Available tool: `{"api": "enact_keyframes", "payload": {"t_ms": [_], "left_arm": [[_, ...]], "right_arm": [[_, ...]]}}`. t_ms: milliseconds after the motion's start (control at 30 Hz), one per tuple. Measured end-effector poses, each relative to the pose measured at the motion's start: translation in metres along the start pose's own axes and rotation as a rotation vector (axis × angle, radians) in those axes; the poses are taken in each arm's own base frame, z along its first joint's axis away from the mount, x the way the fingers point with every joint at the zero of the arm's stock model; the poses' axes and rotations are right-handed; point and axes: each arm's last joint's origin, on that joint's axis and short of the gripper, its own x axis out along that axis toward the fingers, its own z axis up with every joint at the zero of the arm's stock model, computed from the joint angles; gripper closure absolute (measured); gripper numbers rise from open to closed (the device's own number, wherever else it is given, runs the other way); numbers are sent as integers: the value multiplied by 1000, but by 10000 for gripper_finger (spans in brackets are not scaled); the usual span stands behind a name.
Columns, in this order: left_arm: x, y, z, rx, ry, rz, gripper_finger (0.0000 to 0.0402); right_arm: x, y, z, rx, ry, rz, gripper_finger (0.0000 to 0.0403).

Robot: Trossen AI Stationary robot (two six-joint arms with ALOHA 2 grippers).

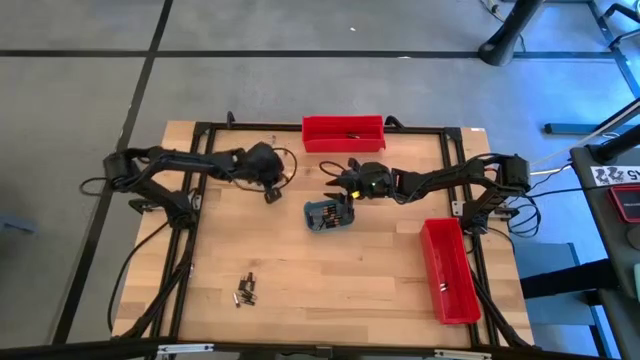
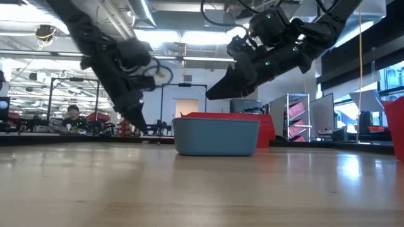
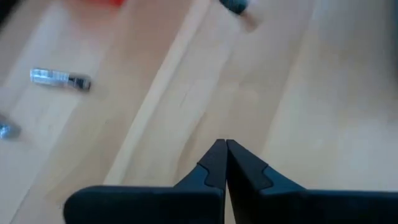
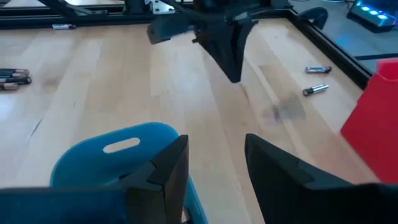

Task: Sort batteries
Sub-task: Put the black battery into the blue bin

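Near the table's far middle, the left gripper points down at bare wood, its fingers pressed together with nothing visible between them. The left wrist view shows the tips meeting over plain boards, with one battery lying loose off to the side, apart from the tips. The low view shows the closed tip down close to the table surface; contact cannot be told.

The right gripper hangs just above the far edge of the blue tray, fingers spread, nothing between them. In the right wrist view the tray's rim sits directly under one finger. In the low view the tray stands flat on the table with the right gripper raised clear above it.

Batteries: a small cluster lies at the near left of the table, well apart from both grippers. More sit in the tray, too small to count. Two loose ones lie near the table frame on the far side, beside the far red bin.

The second red bin lies along the right edge, near side, close to the frame rail. The wooden table is open across its near middle, between the cluster and this bin. The gap between the two grippers is narrow.
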Motion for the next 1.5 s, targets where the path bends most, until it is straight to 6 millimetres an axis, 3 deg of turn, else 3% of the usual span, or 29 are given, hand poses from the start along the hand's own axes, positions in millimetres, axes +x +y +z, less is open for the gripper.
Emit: {"api": "enact_keyframes", "payload": {"t_ms": [200,300,500,667,767,867,1067,1233,1500], "left_arm": [[-11,-3,-24,-102,-207,10,400],[-13,-5,-30,-126,-234,2,400],[-13,-15,-33,-98,-226,-28,395],[-14,-20,-31,-55,-240,-42,395],[-14,-21,-30,-50,-253,-42,394],[-14,-21,-29,-51,-267,-42,394],[-14,-21,-30,-50,-255,-42,394],[-14,-21,-30,-48,-254,-41,394],[-14,-21,-30,-38,-253,-40,394]], "right_arm": [[0,0,0,0,3,8,244],[-3,-2,-5,-2,69,-74,244],[-16,-28,-3,-3,234,-290,244],[-11,-55,1,170,182,-109,243],[3,-61,2,192,240,-57,230],[25,-57,18,171,296,-19,199],[70,-49,27,106,579,-35,162],[97,-51,21,100,677,-33,189],[111,-53,9,89,720,-30,251]]}}
